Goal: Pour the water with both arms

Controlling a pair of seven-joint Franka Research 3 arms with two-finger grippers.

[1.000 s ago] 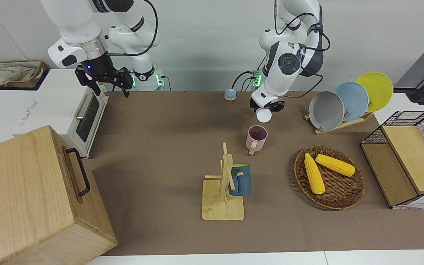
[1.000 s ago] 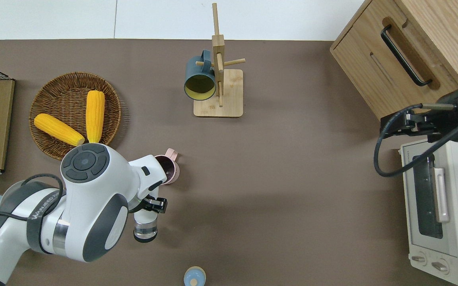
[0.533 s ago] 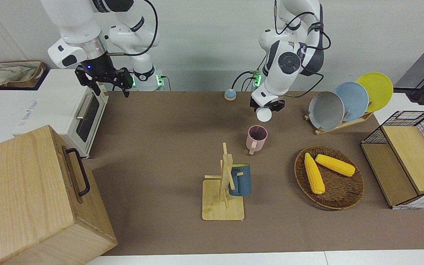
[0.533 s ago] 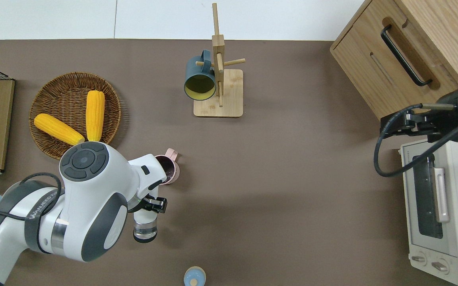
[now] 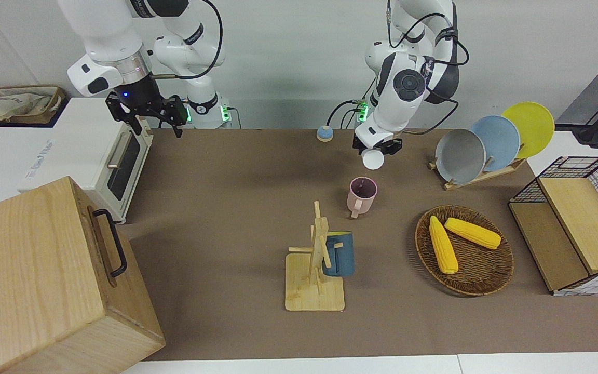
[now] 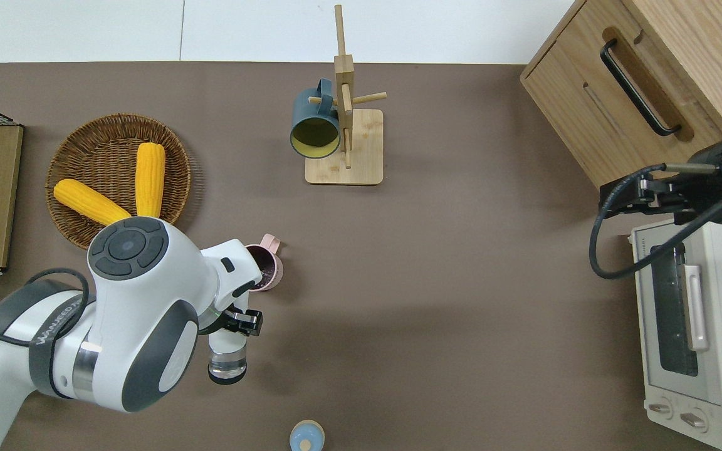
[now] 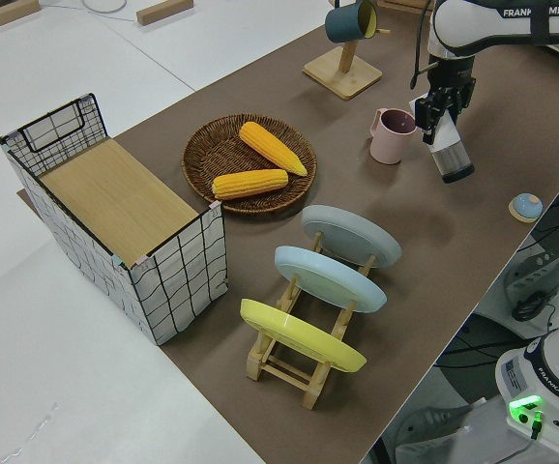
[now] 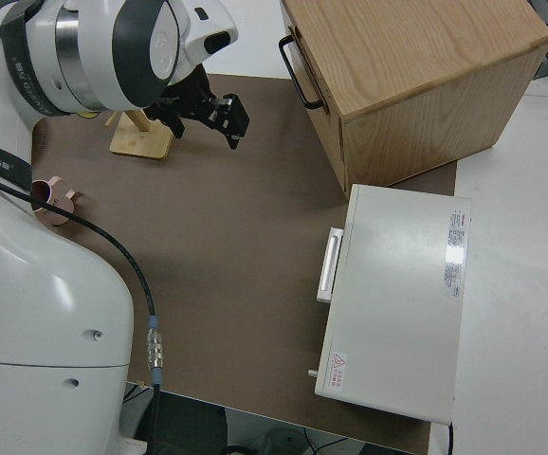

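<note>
My left gripper (image 6: 230,318) is shut on a white bottle with a clear end (image 6: 227,352) and holds it tilted over the table, just nearer to the robots than a pink mug (image 6: 268,269). The gripper (image 5: 379,147), bottle (image 5: 372,159) and mug (image 5: 362,195) also show in the front view, and the bottle (image 7: 447,155) and mug (image 7: 393,135) in the left side view. The mug stands upright and looks dark inside. My right arm is parked, its gripper (image 5: 153,118) open and empty.
A small blue cap (image 6: 306,436) lies near the robots' edge. A wooden mug rack (image 6: 344,147) holds a dark blue mug (image 6: 314,122). A wicker basket (image 6: 79,128) holds two corn cobs. A plate rack (image 5: 478,174), wire crate (image 5: 597,179), toaster oven (image 5: 117,161) and wooden box (image 5: 44,280) stand at the table's ends.
My left arm has drawn slightly back toward the robots with the bottle in its grip. The right arm has not moved.
</note>
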